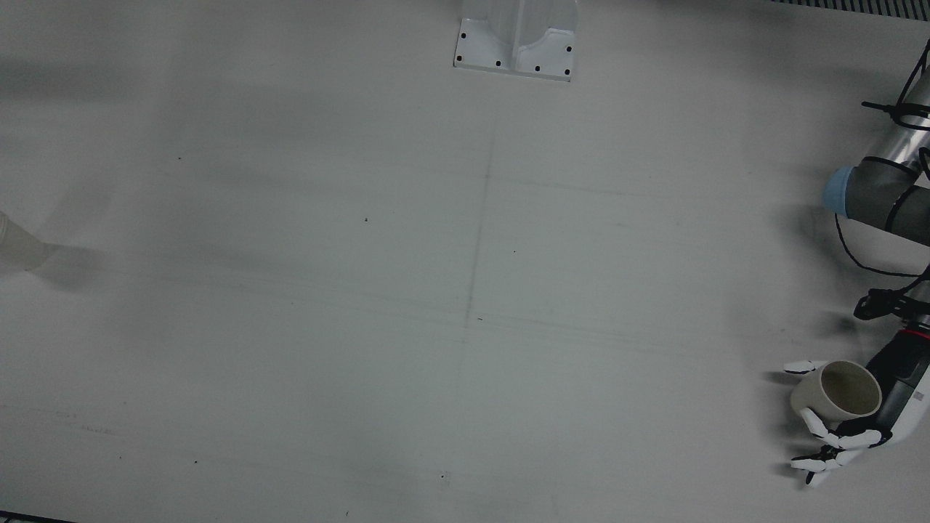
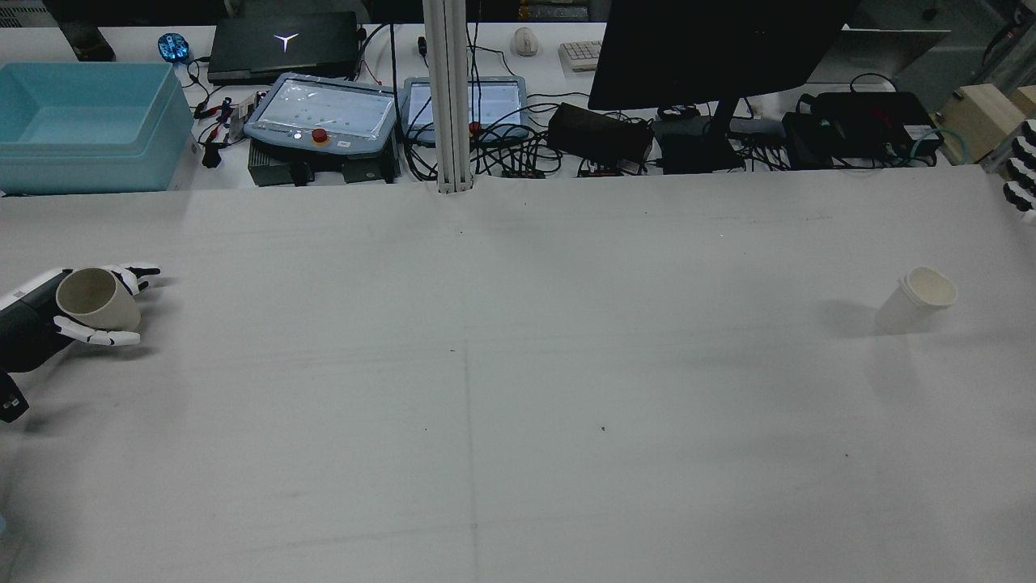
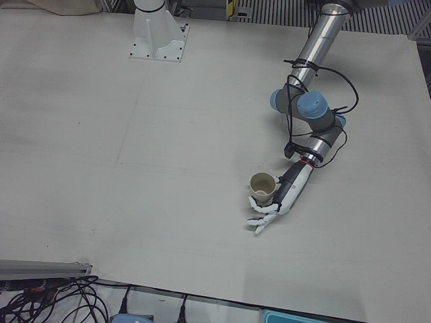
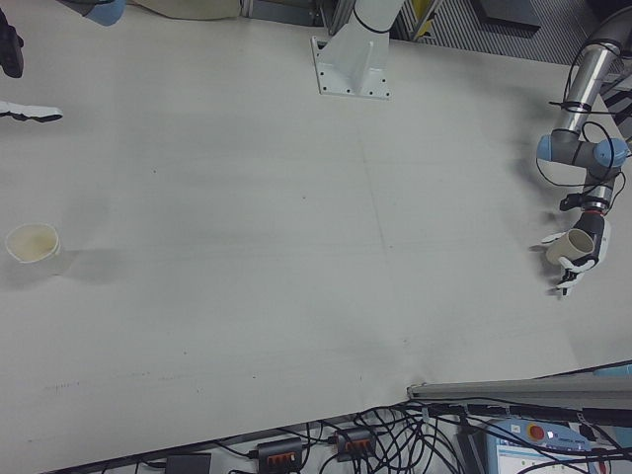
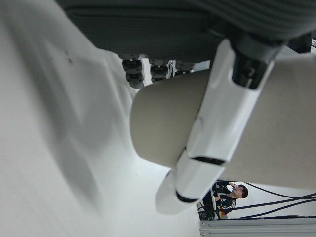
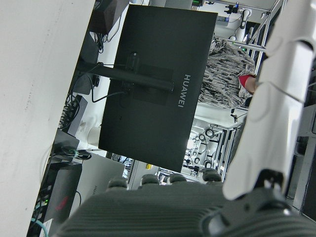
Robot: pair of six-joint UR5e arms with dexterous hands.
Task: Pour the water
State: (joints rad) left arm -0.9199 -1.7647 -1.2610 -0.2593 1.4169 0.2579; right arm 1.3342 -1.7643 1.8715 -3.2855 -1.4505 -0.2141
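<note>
The left hand (image 2: 93, 312) cradles a beige ceramic cup (image 2: 95, 298), apparently ready to carry toward the far white paper cup (image 2: 917, 300); right hand's (image 2: 1020, 170) grip unclear.

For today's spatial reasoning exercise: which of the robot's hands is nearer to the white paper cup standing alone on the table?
Right. The right hand hovers just beyond the white paper cup; the left hand is across the table, around a beige cup.

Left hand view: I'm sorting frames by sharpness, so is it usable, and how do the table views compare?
Left hand view: the cup and fingers fill the frame, soft from closeness. Front view: dim, the second cup cut off at the edge and blurry. Rear view: clear, soft shadows beside both cups.
</note>
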